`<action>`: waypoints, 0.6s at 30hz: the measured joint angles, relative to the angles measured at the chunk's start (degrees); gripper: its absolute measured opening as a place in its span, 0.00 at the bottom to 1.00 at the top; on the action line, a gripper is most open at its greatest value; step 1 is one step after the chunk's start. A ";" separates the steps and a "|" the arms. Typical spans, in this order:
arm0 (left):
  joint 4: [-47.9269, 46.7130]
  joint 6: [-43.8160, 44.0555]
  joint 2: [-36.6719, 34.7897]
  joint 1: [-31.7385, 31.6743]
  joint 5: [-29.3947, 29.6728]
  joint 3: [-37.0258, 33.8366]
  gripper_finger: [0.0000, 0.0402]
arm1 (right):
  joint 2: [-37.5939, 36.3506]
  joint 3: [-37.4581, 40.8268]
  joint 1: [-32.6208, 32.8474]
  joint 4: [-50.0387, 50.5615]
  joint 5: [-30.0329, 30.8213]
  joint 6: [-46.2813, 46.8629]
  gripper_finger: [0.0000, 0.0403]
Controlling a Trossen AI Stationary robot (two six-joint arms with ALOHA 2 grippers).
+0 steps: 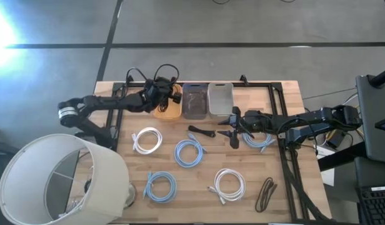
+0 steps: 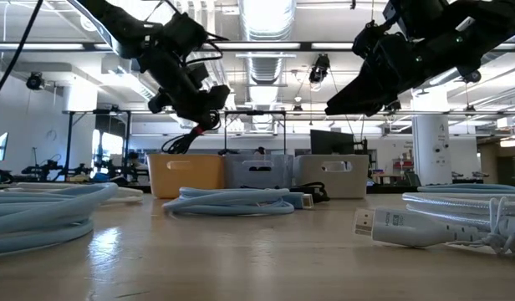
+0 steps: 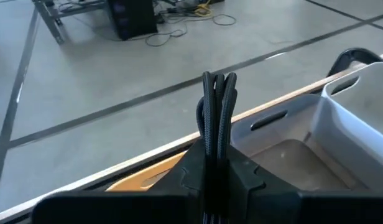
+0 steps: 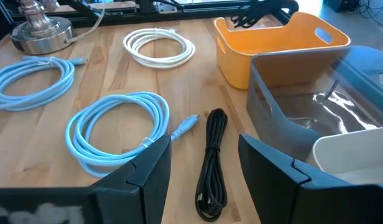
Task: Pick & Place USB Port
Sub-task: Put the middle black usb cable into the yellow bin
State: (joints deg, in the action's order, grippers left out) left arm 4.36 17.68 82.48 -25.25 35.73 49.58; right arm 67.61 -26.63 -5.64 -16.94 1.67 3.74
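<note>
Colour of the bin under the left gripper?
Orange bin, clearest in the right wrist view.

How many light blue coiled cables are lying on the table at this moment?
3. One blue cable mid-table, one near the front beside the lampshade, and one partly hidden under the right gripper. Others could be hidden.

Wooden table (image 1: 199,178) — glossy plastic bins (image 1: 194,100)

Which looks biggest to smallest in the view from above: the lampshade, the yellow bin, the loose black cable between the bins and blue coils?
1. Lampshade, clearly biggest, though it may stand nearer the camera.
2. Yellow bin, partly hidden by the left arm.
3. Black cable, smallest.
</note>
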 joint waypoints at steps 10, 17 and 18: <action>-0.20 3.91 6.64 -0.33 -1.84 -0.11 0.08 | 0.00 0.01 -0.03 -0.17 0.00 -0.93 0.46; -0.06 5.39 11.65 -0.72 -1.82 -0.11 0.08 | 0.00 0.02 0.01 -0.16 0.00 -0.93 0.46; -0.12 5.65 12.21 -0.86 -1.84 -0.11 0.08 | 0.00 0.02 0.01 -0.14 0.00 -0.93 0.46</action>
State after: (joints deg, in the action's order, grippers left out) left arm 4.24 23.33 94.69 -26.11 33.89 49.47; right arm 67.61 -26.61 -5.63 -17.08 1.67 2.81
